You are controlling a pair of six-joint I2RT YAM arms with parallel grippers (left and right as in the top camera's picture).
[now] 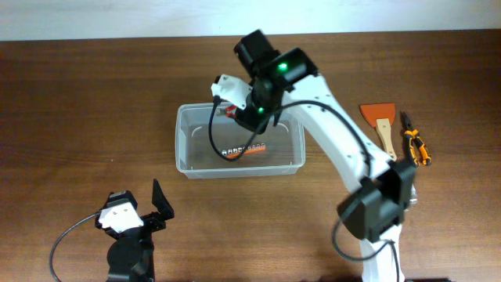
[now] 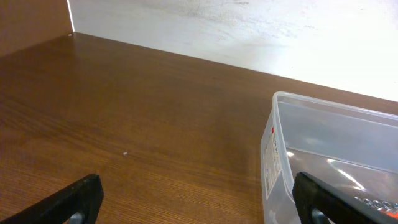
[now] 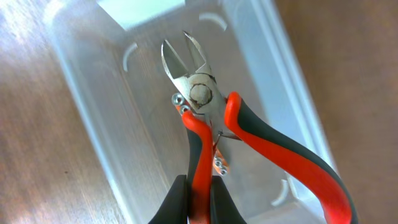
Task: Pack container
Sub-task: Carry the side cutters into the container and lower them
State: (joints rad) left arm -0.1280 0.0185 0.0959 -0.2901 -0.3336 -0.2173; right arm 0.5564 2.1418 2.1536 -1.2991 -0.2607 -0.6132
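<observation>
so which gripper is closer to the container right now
Right. The right gripper hangs over the far edge of the container, shut on red-handled cutters. The left gripper sits open off its near-left corner, clear of it.

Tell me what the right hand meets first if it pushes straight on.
Likely the container floor: the right hand, shut on the cutters, points down into it, cutter tips leading. Depth is unclear.

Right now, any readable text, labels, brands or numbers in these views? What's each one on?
None legible.
White label on the container wall: red mark and fine print, too blurred to read.
The side cutters: no marking visible.
</observation>
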